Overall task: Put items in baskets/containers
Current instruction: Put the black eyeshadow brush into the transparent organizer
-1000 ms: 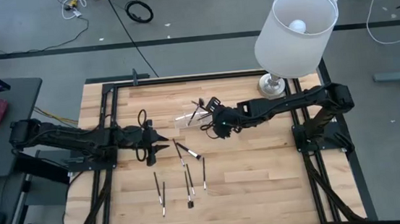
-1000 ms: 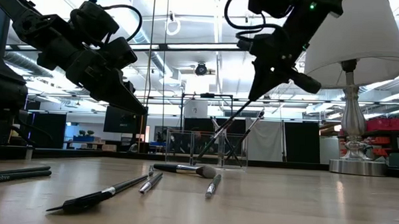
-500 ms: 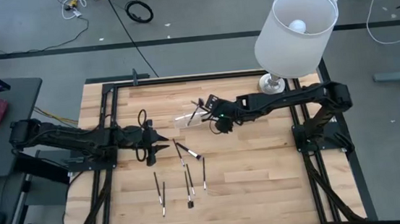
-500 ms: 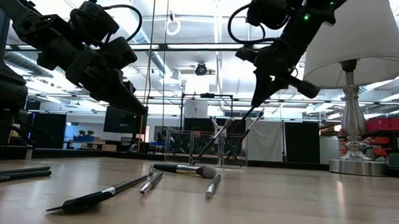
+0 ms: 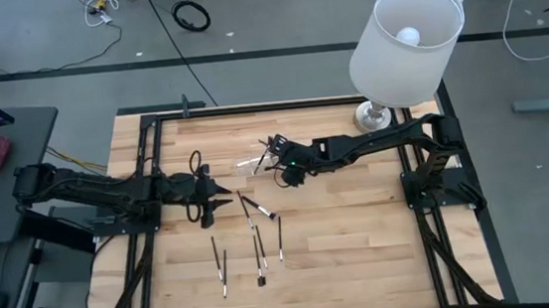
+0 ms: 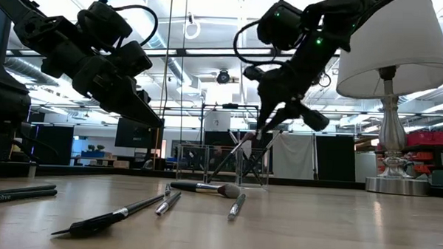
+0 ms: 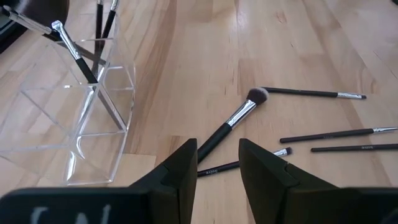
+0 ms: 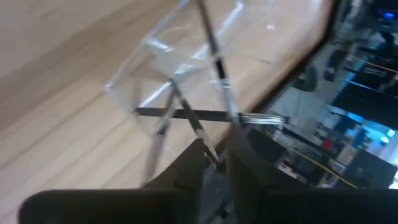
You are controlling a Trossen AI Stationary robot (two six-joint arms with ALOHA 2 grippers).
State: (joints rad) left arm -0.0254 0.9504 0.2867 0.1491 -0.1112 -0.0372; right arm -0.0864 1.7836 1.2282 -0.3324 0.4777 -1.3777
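Several makeup brushes [image 5: 256,237] lay loose mid-table. Clear acrylic organiser [image 7: 68,134] stood farther back, some brushes leaning inside. Right gripper [image 8: 214,163], just opening, hung over it, letting go of one brush inside. Left gripper [image 7: 217,163], fingers parted and empty, waited near the loose ones.

Light was bright and even over the worktop [image 5: 360,216] in the high view, with only soft shadows. In the low view the ceiling lights glared behind the dark arms. The right wrist view was blurred, and the clear organizer [image 8: 180,81] was smeared.
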